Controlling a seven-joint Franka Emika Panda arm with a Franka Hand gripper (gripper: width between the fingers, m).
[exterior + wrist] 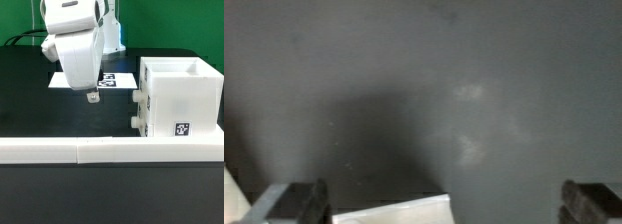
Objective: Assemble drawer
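The white arm (75,40) hangs over the black desk (30,100) a little toward ten o'clock of the scene's middle, its hand (92,97) pointing straight down and stopping just short of the desk top. The fingers stand well apart with nothing between them; in the wrist view the two fingertips (295,203) show at opposite edges with only dark desk and a pale corner, which I take for the marker board (108,78), in the gap.

The marker board lies flat on the desk behind the hand, toward twelve o'clock, partly hidden by the arm; a dark tag shows on it beside the hand.

The drawer (180,98), a white open-topped box, sits on the desk at about three o'clock, well apart from the hand. Its near face carries a small square tag low down, and two small knobs (138,110) stick out of the side that faces the hand.

A long white rail (100,150) runs across the front of the desk at six o'clock, and the drawer's lower edge stands close behind it
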